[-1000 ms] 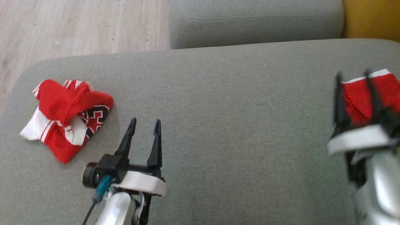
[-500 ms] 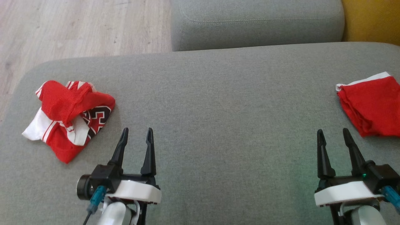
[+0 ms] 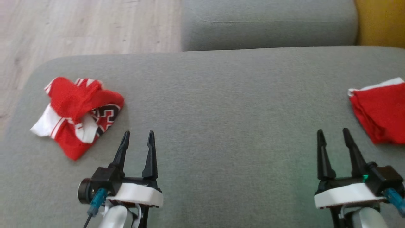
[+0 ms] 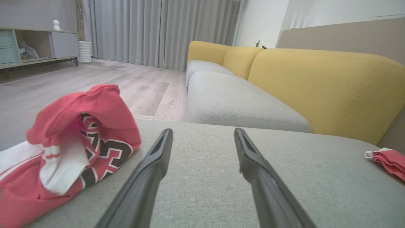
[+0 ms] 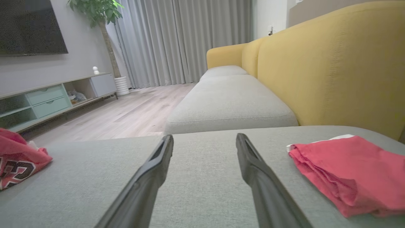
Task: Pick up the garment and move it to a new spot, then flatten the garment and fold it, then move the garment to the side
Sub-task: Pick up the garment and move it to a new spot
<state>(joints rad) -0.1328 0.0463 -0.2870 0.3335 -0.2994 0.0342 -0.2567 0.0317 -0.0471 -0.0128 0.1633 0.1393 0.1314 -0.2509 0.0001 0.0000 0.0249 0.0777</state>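
Observation:
A crumpled red and white garment with a dark printed number lies at the left end of the grey seat cushion. My left gripper stands open just right of it and nearer to me, with nothing between its fingers. In the left wrist view the crumpled garment bulges left of the open left gripper. A folded red garment with a white edge lies flat at the right end. Left of it my right gripper is open, not touching it. The right wrist view puts that folded garment beside the right gripper.
A second grey cushion adjoins the far edge. The yellow backrest rises at the right. Wooden floor lies beyond the cushion's left and far edges. A low TV cabinet and curtains stand across the room.
My right gripper has drawn back from over the folded red garment to the lower left, leaving it flat. The left gripper pulled back slightly. The head camera shifted a little.

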